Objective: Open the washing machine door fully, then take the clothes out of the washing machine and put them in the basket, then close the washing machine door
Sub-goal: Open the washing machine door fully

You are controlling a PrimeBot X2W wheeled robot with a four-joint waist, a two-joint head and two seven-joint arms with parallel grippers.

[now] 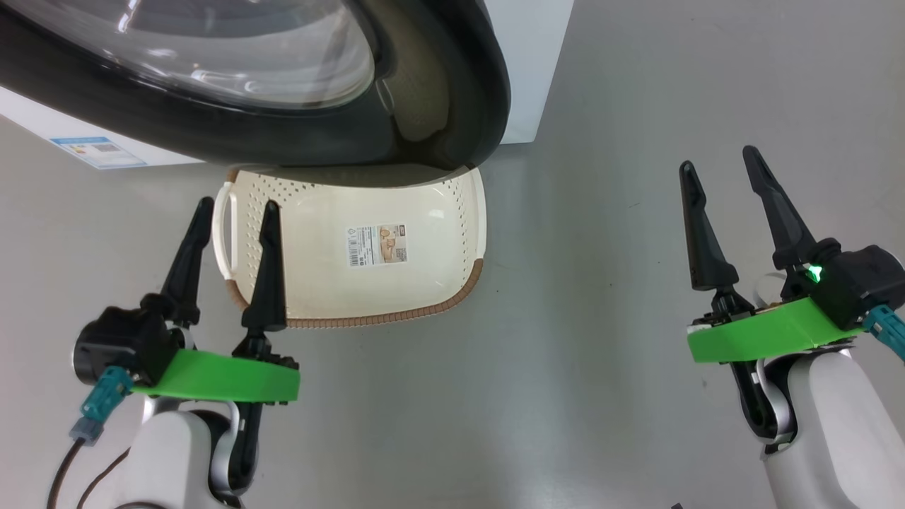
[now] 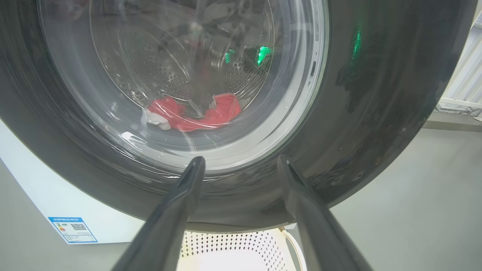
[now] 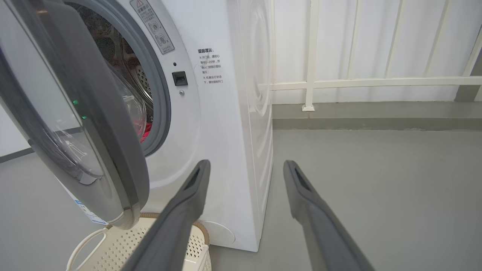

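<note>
The half-open washing machine door [image 1: 452, 106] overhangs the far edge of the basket [image 1: 424, 283]. Left gripper [image 1: 238, 205] near its left rim, right gripper [image 1: 715, 157] over bare floor [image 1: 580, 318]: both wide open, empty.

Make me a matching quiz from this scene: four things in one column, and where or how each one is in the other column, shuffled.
Column one
1. washing machine door
2. clothes
3. basket
4. right gripper

Column two
A. red, lying in the drum
B. open, over bare floor
C. ajar, glossy black rim
D. empty, on the floor beneath the door's edge

Pairs: 1-C, 2-A, 3-D, 4-B.
</note>
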